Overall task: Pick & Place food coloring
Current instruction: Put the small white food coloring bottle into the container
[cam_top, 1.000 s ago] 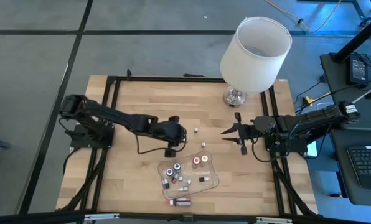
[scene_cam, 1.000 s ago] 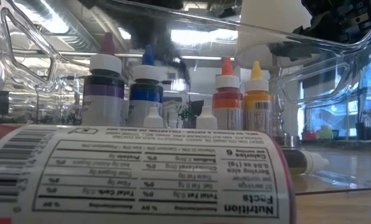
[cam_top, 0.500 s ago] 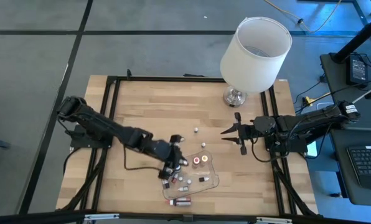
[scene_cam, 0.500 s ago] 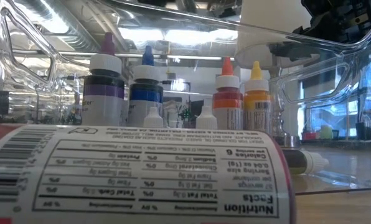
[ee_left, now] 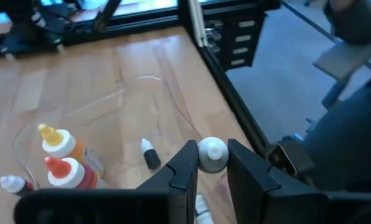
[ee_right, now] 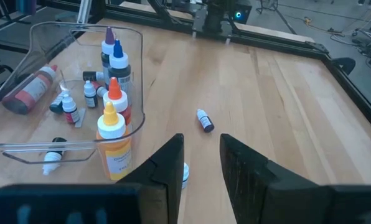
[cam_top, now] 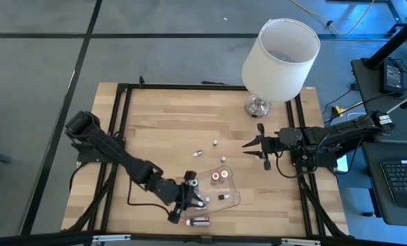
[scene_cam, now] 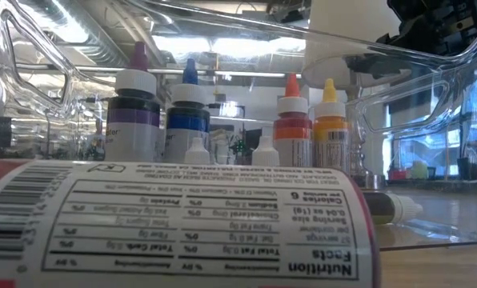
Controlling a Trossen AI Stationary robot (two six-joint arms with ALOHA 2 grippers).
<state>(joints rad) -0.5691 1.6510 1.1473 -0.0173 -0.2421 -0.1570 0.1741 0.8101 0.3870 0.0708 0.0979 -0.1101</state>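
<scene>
My left gripper (cam_top: 190, 195) hangs over the near-left part of the clear tray (cam_top: 236, 193), shut on a tiny white-capped food coloring bottle (ee_left: 212, 154). Red (cam_top: 215, 176) and orange (cam_top: 225, 176) bottles stand in the tray beside smaller ones. Three tiny bottles (cam_top: 198, 152) (cam_top: 216, 143) (cam_top: 223, 159) lie loose on the wood. My right gripper (cam_top: 248, 145) waits open at the table's right, pointing left at the loose bottles; one of them (ee_right: 204, 120) lies ahead of it. My left gripper pinches the tiny bottle between its two fingers (ee_left: 184, 168). Only the bottle's round white cap end (ee_left: 213, 149) shows between them; its body is hidden behind the cap. The fingers slant down toward the tray. The bottle is lifted clear of the wood.
A white lamp (cam_top: 280, 51) stands at the far right. A larger red bottle (cam_top: 199, 221) with a nutrition label (scene_cam: 182, 224) lies by the tray's near side. Tall purple (scene_cam: 134, 112), blue (scene_cam: 189, 112), red (scene_cam: 292, 120) and yellow (scene_cam: 330, 120) bottles stand in the tray.
My left gripper has swung from the middle of the table toward the near edge and now hangs over the tray's near-left part. A tiny bottle now shows on the wood where the gripper was.
</scene>
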